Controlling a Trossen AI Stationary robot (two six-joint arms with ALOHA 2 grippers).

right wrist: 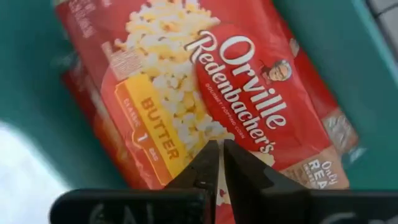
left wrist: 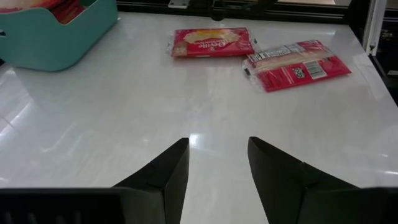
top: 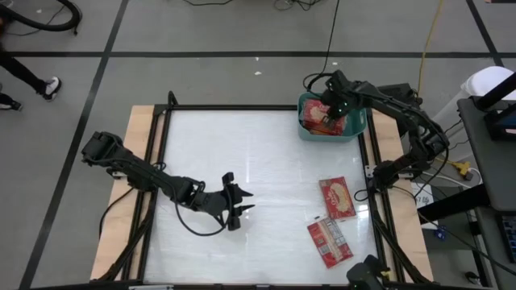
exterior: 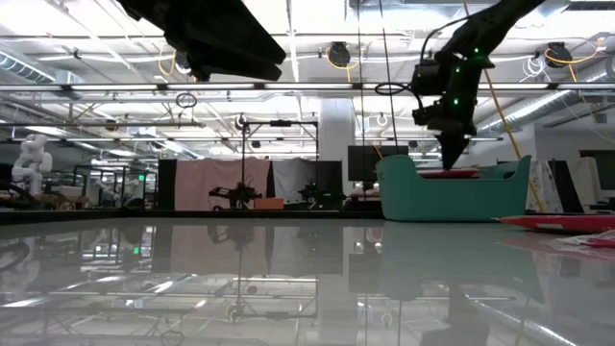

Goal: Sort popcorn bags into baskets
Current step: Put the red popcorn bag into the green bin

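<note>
Glossy white tabletop fills our view from above, and going left to right we first meet our left gripper (top: pixel 239 207), waiting well up over the bare middle of the table (top: pixel 242 153) with its jaws apart and nothing between them. Further right, two bags lie flat near the right edge: one picture side up (top: pixel 337 197), the other (top: pixel 329 242) just beside it, showing its printed panel; whether they touch we cannot tell. At the far right corner sits the teal tub (top: pixel 305 129), already holding red bags, with our right gripper (top: pixel 330 112) poised over it. Its wrist view shows the jaws drawn nearly together and pinching a butter popcorn bag (right wrist: pixel 205 93) lying in the tub. We judge this to be just before the release: the bag is in the tub and the fingers still hold it. The next move would call for letting go, lifting clear of the rim and going to the two loose bags, coming down with jaws wide enough to take a flat packet by its edge. The surface mirrors the ceiling lights; beyond it is an open workshop with racks, curtains and other rigs.
</note>
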